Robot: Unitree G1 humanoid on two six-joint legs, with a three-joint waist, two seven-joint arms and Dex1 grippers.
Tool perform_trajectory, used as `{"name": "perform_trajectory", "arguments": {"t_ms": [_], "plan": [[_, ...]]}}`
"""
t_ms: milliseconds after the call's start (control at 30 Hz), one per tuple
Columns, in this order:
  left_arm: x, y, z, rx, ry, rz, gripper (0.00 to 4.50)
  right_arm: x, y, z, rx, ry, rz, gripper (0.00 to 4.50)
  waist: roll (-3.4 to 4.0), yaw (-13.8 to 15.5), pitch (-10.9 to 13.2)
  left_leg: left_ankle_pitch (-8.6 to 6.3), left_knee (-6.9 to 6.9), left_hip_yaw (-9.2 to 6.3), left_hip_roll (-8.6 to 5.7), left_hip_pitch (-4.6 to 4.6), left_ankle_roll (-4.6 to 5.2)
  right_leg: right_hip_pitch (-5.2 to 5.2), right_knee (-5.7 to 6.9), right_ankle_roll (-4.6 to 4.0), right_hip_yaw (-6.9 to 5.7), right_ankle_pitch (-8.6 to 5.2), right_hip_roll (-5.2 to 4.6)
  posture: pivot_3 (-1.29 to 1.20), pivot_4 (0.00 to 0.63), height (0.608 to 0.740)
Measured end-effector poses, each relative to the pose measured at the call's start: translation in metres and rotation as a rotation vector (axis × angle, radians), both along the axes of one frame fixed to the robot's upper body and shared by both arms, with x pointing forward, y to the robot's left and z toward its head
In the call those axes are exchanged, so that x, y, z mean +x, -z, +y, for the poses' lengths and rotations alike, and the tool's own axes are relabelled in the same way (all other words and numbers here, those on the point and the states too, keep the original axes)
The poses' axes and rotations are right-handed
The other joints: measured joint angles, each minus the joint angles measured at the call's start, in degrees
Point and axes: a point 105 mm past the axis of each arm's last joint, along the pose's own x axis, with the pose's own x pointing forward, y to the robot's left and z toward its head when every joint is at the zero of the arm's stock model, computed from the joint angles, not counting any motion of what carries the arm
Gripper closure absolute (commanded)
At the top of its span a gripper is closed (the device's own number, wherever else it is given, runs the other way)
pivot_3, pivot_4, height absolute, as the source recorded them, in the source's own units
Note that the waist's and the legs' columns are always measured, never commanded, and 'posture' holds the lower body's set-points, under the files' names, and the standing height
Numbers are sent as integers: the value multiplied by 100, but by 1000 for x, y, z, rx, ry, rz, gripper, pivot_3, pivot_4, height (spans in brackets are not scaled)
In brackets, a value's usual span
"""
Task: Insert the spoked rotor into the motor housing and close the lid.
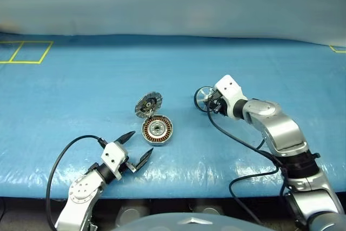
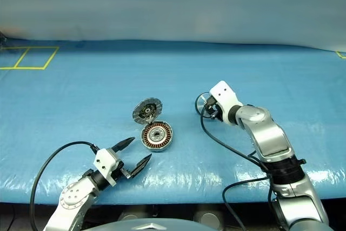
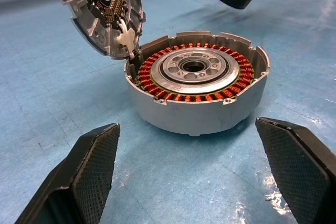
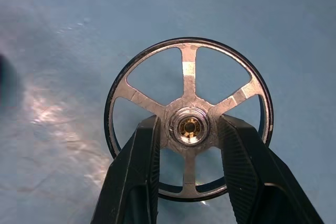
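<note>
I see the right gripper (image 4: 188, 129) clamped on the hub of the spoked rotor (image 4: 189, 124), one finger on each side through the gaps between spokes. The rotor hangs clear of the blue mat (image 1: 81, 96), tipped up on edge so its flat face looks toward the wrist camera and its axle line runs roughly along the gripper. From the head it sits at about two o'clock from the motor housing (image 1: 157, 130), well apart. The housing lies flat, copper windings up, axis vertical. Its lid (image 1: 148, 104) stands open at the housing's eleven o'clock edge, ribbed inner face tilted toward me. My left gripper (image 1: 134, 148) hovers at the housing's seven o'clock, jaws spread wide, empty, pointing toward it.
</note>
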Motion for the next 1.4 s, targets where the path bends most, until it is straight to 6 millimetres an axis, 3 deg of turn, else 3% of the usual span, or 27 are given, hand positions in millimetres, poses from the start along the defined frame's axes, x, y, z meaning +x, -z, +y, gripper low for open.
{"name": "perform_trajectory", "arguments": {"t_ms": [167,467,967,1167,1400], "plan": [[0,0,0,3,4,1,0,-40,-9,45,22,-252,5,3171,-2,12,1,0,6,-7,0,0,0,4,-1,-4,-1,-3,-1,0,150,740],[-1,0,0,3,11,-1,0,-85,1,94,47,-475,92,3171,-3,37,2,-2,22,-9,0,-6,2,4,0,-12,-1,-8,-2,0,150,740],[-1,-2,-1,-2,19,-15,0,-72,-4,112,49,-449,44,3171,-3,35,2,-2,22,-12,-1,-6,2,1,0,-3,-2,-2,-1,0,150,740],[-1,-3,-1,-4,19,-18,0,-66,10,113,38,-419,91,3171,-3,36,2,-2,23,-12,-1,-6,2,1,1,-3,-2,-2,-1,0,150,740],[-2,-2,-1,-11,8,-15,0,-62,12,112,28,-420,90,3171,-2,29,2,-2,23,-12,-1,-6,2,2,1,-2,-2,-1,0,0,150,740]]}}
